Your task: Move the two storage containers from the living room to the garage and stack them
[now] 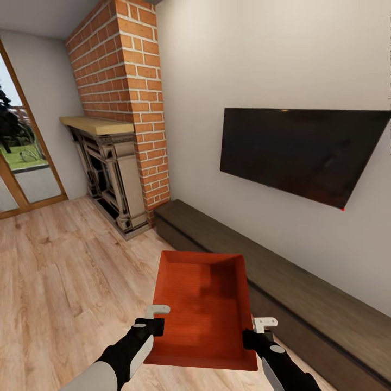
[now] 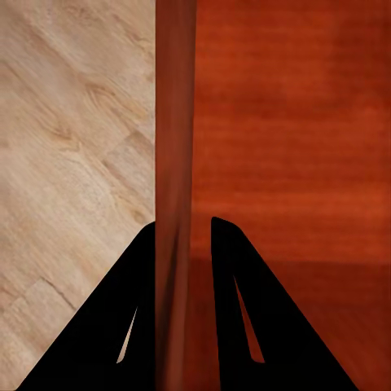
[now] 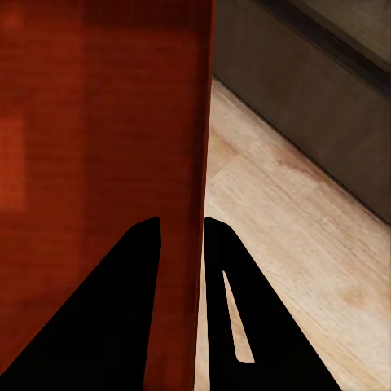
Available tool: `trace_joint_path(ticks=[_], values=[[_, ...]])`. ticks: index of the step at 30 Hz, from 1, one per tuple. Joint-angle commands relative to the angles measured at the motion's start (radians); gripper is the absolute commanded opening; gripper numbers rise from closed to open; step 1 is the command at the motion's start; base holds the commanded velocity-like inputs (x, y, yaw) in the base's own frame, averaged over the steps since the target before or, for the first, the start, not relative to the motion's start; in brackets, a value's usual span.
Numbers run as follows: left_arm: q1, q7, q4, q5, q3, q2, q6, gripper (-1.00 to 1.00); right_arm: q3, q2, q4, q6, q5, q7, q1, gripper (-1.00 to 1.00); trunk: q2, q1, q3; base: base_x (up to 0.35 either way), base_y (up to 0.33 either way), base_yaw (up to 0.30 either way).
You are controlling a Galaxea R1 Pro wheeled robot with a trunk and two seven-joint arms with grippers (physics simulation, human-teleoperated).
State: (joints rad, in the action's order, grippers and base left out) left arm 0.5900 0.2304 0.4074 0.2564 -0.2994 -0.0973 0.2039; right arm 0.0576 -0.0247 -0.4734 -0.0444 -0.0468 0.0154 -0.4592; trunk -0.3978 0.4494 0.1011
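One storage container (image 1: 201, 304), an orange-red open-topped bin, hangs level above the living room's wood-plank floor (image 1: 65, 282), held between both arms. My left gripper (image 1: 155, 326) is shut on its left wall; in the left wrist view the black fingers (image 2: 130, 309) straddle that wall (image 2: 175, 147), with the bin's inside (image 2: 285, 122) beside it. My right gripper (image 1: 251, 335) is shut on the right wall; in the right wrist view the wall's edge (image 3: 204, 122) runs between the fingers (image 3: 236, 309). The garage is out of view.
A long, low dark cabinet (image 1: 293, 282) runs along the white wall just right of the bin, under a wall-mounted black TV (image 1: 298, 152). A red brick fireplace (image 1: 127, 108) stands ahead on the left, and a wood-framed glass door (image 1: 21, 163) is at far left.
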Motion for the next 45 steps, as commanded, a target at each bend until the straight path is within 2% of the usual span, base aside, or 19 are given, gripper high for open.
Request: trace_joint_path(ticks=[1,30,39,45], values=[[0.001,-0.040,0.001,0.029,-0.030,0.002,0.003,-1.00,0.008,0.006,-0.002,-0.005,-0.004,0.005,-0.001,-1.00,-0.002,0.001,0.001,0.000,0.000,0.000],[0.001,-0.040,0.001,0.029,-0.030,0.002,0.003,-1.00,0.008,0.006,-0.002,-0.005,-0.004,0.005,-0.001,-1.00,-0.002,0.001,-0.041,0.000,0.000,0.000],[0.001,-0.040,0.001,0.029,-0.030,0.002,0.003,-1.00,0.009,0.006,-0.002,-0.005,-0.003,0.005,-0.001,-1.00,-0.002,0.001,-0.043,0.000,0.000,0.004],[0.000,-0.040,0.001,0.029,-0.030,0.002,0.003,-1.00,0.011,0.006,-0.002,-0.006,-0.001,0.006,-0.001,-1.00,-0.002,0.001,-0.043,0.000,0.000,0.230]])
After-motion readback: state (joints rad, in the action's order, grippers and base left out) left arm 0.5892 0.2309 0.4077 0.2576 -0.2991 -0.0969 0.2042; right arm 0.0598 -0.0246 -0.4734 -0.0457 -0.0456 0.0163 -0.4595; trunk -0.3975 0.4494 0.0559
